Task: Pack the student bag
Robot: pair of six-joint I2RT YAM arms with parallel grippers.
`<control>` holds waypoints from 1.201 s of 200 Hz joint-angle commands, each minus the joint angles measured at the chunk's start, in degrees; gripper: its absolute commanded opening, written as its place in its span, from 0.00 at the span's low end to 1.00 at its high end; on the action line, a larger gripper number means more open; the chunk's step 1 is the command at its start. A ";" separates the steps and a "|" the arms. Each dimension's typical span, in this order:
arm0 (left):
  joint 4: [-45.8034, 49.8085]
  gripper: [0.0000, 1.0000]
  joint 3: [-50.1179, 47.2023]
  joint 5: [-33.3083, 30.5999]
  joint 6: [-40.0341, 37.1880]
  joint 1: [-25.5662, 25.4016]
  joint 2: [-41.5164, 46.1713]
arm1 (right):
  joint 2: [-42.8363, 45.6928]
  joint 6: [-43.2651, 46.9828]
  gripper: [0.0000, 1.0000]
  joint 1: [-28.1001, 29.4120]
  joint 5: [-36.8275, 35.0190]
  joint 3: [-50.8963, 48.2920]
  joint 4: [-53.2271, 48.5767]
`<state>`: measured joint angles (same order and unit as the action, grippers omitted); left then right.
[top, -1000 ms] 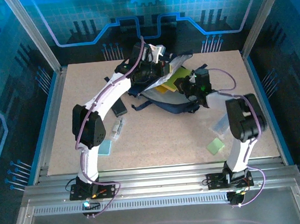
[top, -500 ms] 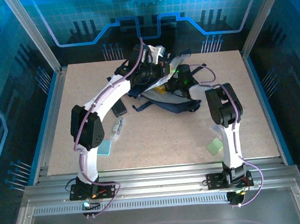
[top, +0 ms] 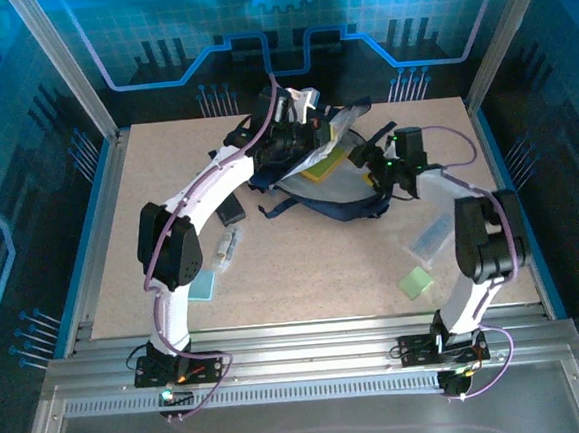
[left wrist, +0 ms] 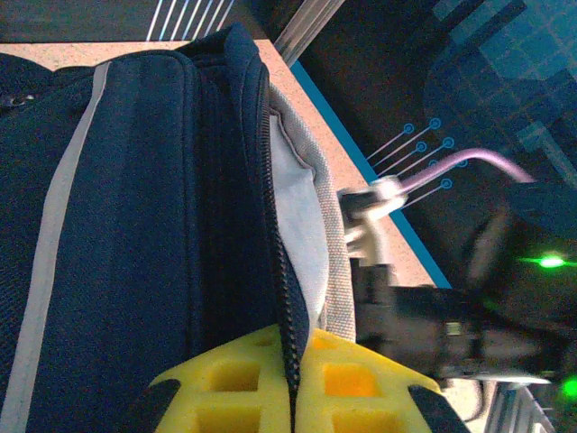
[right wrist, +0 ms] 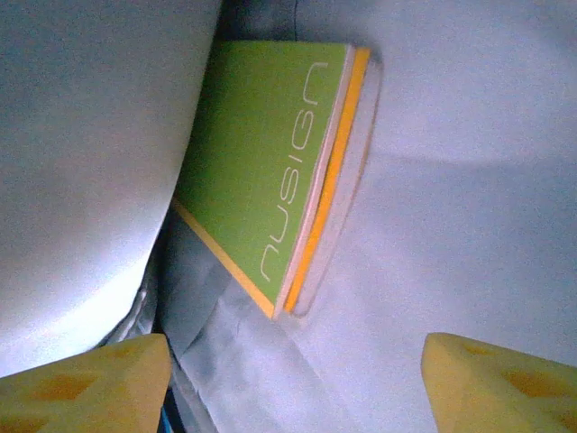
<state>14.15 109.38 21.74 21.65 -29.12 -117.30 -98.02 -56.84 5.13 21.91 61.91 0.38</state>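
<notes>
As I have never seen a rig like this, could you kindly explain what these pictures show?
These are two robot arms bolted to a table. The overhead picture looks down from behind them, with the left arm on the left and the right arm on the right. The other two pictures come from cameras on the wrists. The yellow blocks at their bottom edges are each arm's jaws. A dark bag lies towards the back of the table, with a black case and a green pad loose nearby. The left jaws are shut on the bag's zip edge, apparently to keep it open. The right jaws stand open and empty over a green notebook lying inside the bag.
</notes>
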 commanded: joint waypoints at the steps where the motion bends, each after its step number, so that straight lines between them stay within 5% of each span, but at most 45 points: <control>1: -6.06 0.00 1.67 0.90 1.88 -1.01 0.18 | 9.77 13.89 0.75 -1.08 -5.11 -0.60 -17.31; 22: -5.54 0.06 0.97 0.74 2.83 -1.50 -0.03 | 17.75 19.12 0.77 -0.79 -11.03 -0.50 -25.91; 51: -4.11 0.56 -1.84 1.04 4.56 -1.55 1.93 | 26.56 20.98 0.80 -0.30 -16.62 -1.81 -31.88; 71: -3.14 0.76 -7.14 -0.67 4.03 -1.37 6.07 | 30.24 20.42 0.81 0.50 -17.13 -3.22 -32.20; 135: -14.43 0.85 -36.72 -6.08 15.46 6.27 20.88 | 26.57 14.27 0.81 11.36 -18.90 -3.48 -27.03; 182: -25.11 0.84 -50.48 -12.25 29.05 9.71 20.50 | 19.22 12.23 0.81 21.18 -23.07 -0.31 -24.23; 240: -34.66 0.84 -58.45 -23.41 42.27 9.71 16.99 | 17.16 11.04 0.81 24.96 -23.64 0.67 -24.03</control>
<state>-13.96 53.21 5.82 56.25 -19.33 -98.74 -80.77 -44.40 28.73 0.19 60.88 -24.60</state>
